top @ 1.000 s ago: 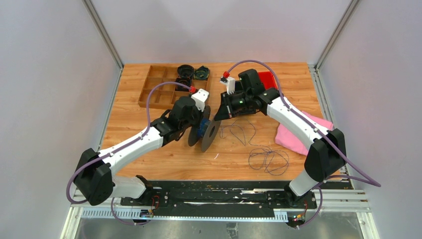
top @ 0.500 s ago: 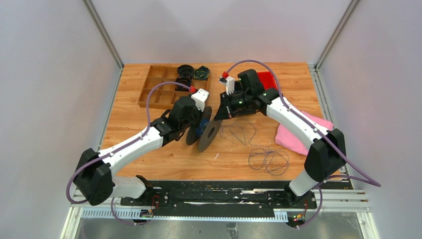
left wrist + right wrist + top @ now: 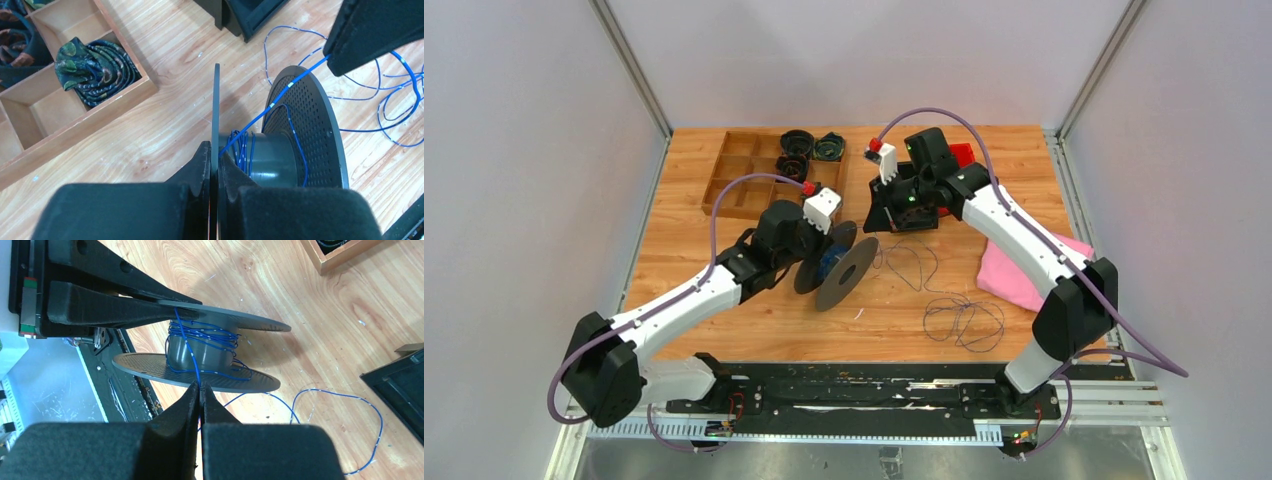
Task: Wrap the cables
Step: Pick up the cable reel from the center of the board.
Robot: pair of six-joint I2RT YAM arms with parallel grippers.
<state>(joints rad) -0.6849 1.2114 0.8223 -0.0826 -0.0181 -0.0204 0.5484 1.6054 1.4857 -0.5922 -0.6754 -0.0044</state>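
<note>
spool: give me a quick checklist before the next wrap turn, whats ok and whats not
1. left gripper clamped on the spool flange: ok.
2. right gripper pinching the cable: ok.
3. cable taut from the right gripper into the gap between the flanges: ok.
4. windings snug on the hub: not ok, loops hang loose.
5. slack free of knots: cannot tell.
6. slack clear of the pink cloth: cannot tell.
</note>
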